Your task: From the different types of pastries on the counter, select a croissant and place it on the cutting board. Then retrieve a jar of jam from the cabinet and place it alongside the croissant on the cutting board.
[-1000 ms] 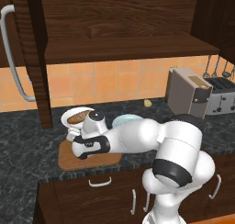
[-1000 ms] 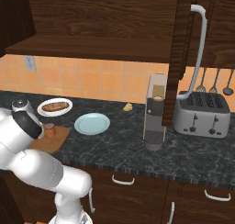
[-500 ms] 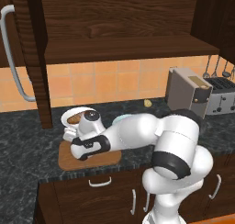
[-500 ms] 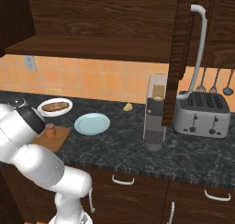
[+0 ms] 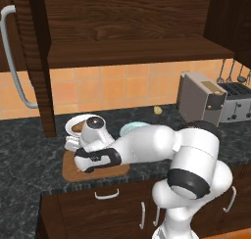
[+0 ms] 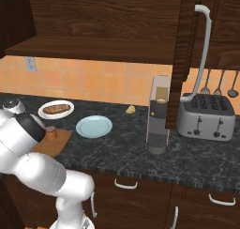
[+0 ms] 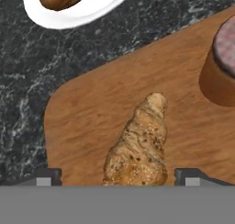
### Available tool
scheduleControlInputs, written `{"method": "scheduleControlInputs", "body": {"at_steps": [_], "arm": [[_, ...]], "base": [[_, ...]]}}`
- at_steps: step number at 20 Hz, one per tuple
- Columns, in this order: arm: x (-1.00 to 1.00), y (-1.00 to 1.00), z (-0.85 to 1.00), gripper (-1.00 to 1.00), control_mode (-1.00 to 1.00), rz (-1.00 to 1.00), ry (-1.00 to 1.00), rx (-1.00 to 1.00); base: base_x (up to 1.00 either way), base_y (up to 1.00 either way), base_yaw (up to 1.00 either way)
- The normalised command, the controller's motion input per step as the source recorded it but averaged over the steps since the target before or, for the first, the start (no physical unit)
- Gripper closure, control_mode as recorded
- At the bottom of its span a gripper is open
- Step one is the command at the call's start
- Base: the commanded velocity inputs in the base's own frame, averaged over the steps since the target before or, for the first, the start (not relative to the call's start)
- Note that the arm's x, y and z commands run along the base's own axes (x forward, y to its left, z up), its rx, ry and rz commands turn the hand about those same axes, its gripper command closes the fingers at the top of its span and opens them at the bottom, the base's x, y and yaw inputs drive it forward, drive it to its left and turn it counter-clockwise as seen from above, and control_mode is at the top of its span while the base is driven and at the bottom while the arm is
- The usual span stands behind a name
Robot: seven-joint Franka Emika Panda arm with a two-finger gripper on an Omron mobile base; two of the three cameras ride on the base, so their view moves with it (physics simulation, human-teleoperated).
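The croissant (image 7: 137, 149) lies golden-brown on the wooden cutting board (image 7: 96, 103), between the two wide-apart fingertips of my open gripper (image 7: 120, 176). Nothing is gripped. The jar of jam (image 7: 222, 67) stands upright on the same board beside the croissant, and shows again as the jar (image 6: 51, 132) on the board (image 6: 60, 143). In the left base view my hand and gripper (image 5: 84, 163) sit low over the board (image 5: 71, 174) on the dark counter (image 5: 29, 155), covering croissant and jar. The cabinet (image 5: 127, 17) hangs above with its door open.
A white plate (image 6: 44, 114) holding the darker oblong loaf (image 6: 56, 109) sits just behind the board. A pale-blue plate (image 6: 93, 126) lies to its right. Further right are a small yellow lump (image 6: 130, 110), a tall appliance (image 6: 159, 115) and a toaster (image 6: 204, 115).
My hand has shifted slightly left over the board. The fingers now stand wide apart with the croissant lying loose between them.
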Motion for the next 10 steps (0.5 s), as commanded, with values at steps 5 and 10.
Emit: {"method": "scheduleControlInputs", "body": {"at_steps": [5, 10], "arm": [[-1.00, -0.24, 1.00, -1.00, -1.00, 0.00, -0.09, -0.01], [-1.00, -0.92, 0.82, -1.00, -1.00, 0.02, 0.02, 0.00]], "base": [[0.00, 0.00, 0.00], [0.00, 0.00, 0.00]]}}
